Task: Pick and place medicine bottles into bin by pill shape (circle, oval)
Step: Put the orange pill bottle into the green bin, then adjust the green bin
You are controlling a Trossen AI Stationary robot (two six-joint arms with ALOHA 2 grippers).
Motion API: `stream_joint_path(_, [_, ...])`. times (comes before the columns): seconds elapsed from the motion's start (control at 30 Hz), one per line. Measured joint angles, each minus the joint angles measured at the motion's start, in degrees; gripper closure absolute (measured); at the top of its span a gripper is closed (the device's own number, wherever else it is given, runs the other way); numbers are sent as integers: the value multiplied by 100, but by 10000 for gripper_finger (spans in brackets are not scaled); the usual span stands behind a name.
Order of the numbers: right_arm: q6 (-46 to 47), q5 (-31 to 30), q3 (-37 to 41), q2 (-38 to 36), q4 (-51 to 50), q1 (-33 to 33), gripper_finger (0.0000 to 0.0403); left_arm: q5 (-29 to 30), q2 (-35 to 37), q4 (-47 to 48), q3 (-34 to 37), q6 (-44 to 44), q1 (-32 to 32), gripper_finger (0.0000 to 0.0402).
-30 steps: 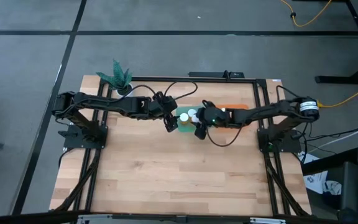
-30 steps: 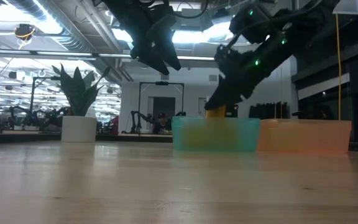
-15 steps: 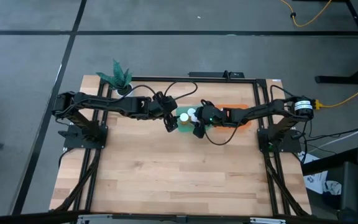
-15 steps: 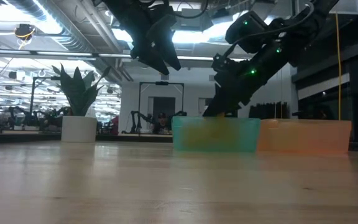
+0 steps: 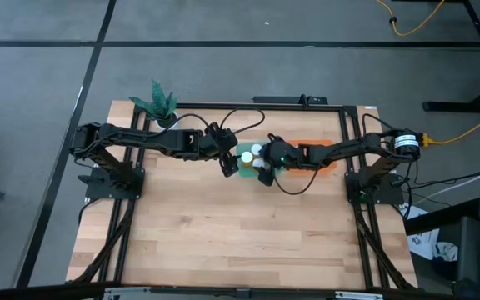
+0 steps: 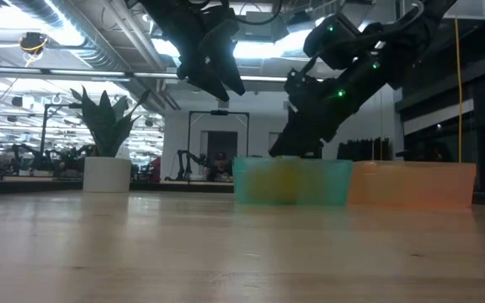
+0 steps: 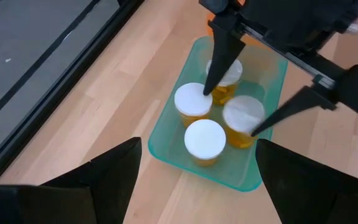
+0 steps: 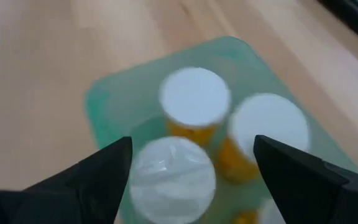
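Note:
A green bin [image 7: 166, 144] holds several amber bottles with white caps [image 7: 193, 99], [image 7: 205, 138], [image 7: 225, 71], standing upright on its floor. My right gripper [image 7: 230, 112] is open just above the bin. Its fingers stand either side of another bottle [image 7: 244, 113], which also shows in the right wrist view [image 8: 173, 171]. My left gripper [image 5: 227, 164] is open and empty, raised above the table at the bin's left side; it also shows in the low view [image 6: 226, 84].
An orange bin [image 6: 411, 183] stands right beside the green bin [image 6: 291, 181], on its right. A white pot with a green plant [image 5: 158, 104] stands at the table's far left corner. Bare wooden table [image 5: 240, 233] lies toward the near edge.
My right gripper has gone down toward the green bin and let go of an amber bottle. The bottle was above the bin's rim and now stands down inside the bin among the others.

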State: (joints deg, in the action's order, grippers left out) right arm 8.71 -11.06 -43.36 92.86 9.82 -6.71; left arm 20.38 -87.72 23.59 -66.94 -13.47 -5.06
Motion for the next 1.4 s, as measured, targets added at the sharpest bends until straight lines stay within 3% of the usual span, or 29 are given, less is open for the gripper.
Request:
stream_joint_path(0.27, [-176,233,-566,3,-673,208,64,-9,0,3,0,2,0,94])
stream_joint_path(0.63, [-472,178,-2107,-570,-4246,360,63,-186,304,695,-7,294,74,95])
stream_joint_path(0.73, [-247,209,-2266,-764,-4861,395,63,-178,463,742,-8,280,74,95])
stream_joint_path(0.83, [-493,621,-2171,-925,-5067,468,63,-289,540,797,-5,-328,74,95])
stream_joint_path(0.93, [-374,1017,-2071,-1158,-5262,570,63,-840,506,484,59,-350,107,95])
stream_joint_path(1.13, [270,854,-1613,-2043,-5423,953,63,-2099,-63,-1064,636,-218,522,95])
stream_joint_path(1.4, [718,467,-1242,-3380,-5437,1457,63,-2081,-1185,-2179,721,-275,648,95])
